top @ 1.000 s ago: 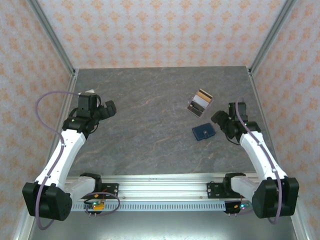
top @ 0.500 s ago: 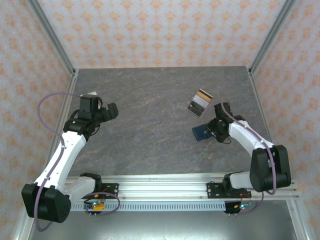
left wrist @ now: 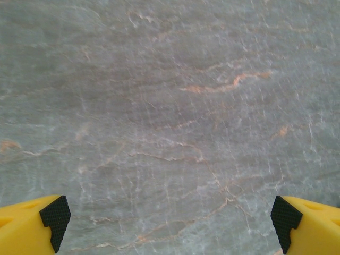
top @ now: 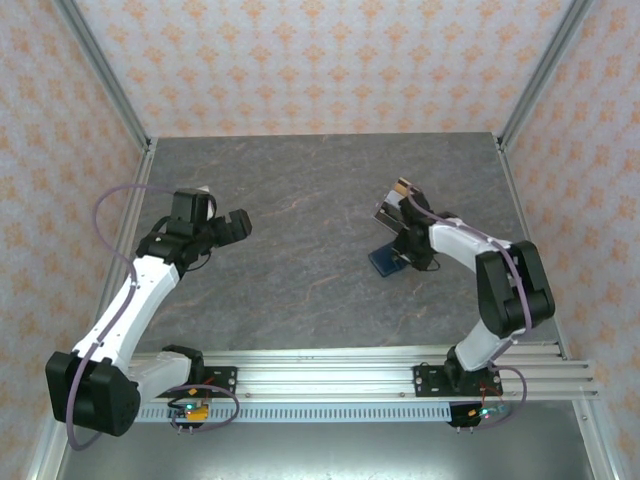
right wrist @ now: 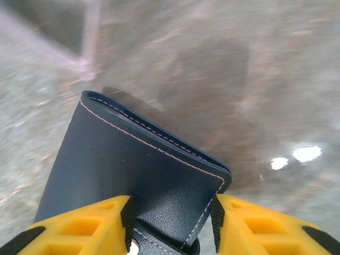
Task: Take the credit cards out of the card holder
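My right end effector (right wrist: 171,213) is clamped on the card holder (right wrist: 135,164). The yellow fingers (right wrist: 85,226) pinch the navy blue wallet at its near edge, with the stitched far edge pointing away from the wrist camera. I cannot tell whether it is clear of the bench (top: 300,200). From the top camera, a clear-edged case lies on the bench just beyond that wrist, near the holder. My left end effector (left wrist: 170,215) hangs over bare bench, fingers spread wide apart, well apart from both.
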Tool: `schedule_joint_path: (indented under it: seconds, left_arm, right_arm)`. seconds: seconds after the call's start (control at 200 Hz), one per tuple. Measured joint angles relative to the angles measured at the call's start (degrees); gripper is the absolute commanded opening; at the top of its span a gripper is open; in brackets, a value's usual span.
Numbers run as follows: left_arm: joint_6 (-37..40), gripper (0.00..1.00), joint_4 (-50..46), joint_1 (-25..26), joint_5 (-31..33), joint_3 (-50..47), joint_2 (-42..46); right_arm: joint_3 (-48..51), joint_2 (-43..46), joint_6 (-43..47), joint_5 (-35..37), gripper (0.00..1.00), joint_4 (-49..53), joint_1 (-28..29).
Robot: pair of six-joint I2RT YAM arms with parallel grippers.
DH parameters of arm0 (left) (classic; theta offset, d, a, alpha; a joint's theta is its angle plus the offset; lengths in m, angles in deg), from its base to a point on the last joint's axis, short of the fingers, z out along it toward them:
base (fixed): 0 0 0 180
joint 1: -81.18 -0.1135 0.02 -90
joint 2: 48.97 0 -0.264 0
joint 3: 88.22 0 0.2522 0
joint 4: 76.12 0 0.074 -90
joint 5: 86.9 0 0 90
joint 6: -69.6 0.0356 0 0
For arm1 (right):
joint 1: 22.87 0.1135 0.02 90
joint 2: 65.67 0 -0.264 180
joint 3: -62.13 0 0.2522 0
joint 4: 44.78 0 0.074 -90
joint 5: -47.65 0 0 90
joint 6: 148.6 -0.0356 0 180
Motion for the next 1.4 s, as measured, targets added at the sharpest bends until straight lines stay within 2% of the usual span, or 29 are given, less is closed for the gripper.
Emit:
schedule_joint_path:
  seconds: [0.25,0.375,0.541,0.781,1.076,1.396]
  left_arm:
    - [-3.1,0.98,1.7,4.6,-1.9,0.0,-5.7]
    - [-4.3,0.97,3.6,7.9,-3.5,0.0,-9.7]
    - [-5.9,0.93,5.8,12.1,-6.5,0.1,-16.2]
    - [-7.6,0.81,8.8,16.4,-13.4,4.6,-26.1]
    - [-7.6,0.75,10.2,19.2,-16.1,10.7,-34.0]
    - [-8.3,0.65,10.3,20.3,-16.7,12.2,-39.5]
  right_arm:
    - [-9.7,-8.5,2.3,-0.1,0.43,-1.7,14.5]
    - [-14.2,-11.4,4.2,-1.1,0.44,-1.0,18.5]
    - [-15.2,-9.5,5.0,-1.0,0.50,1.8,18.2]
    - [-10.1,-1.0,2.6,-1.9,0.35,0.7,17.6]
    - [-8.9,-7.1,0.5,-6.3,0.30,-1.9,16.8]
    - [-8.9,-8.8,0.3,-7.6,0.27,-3.6,16.8]
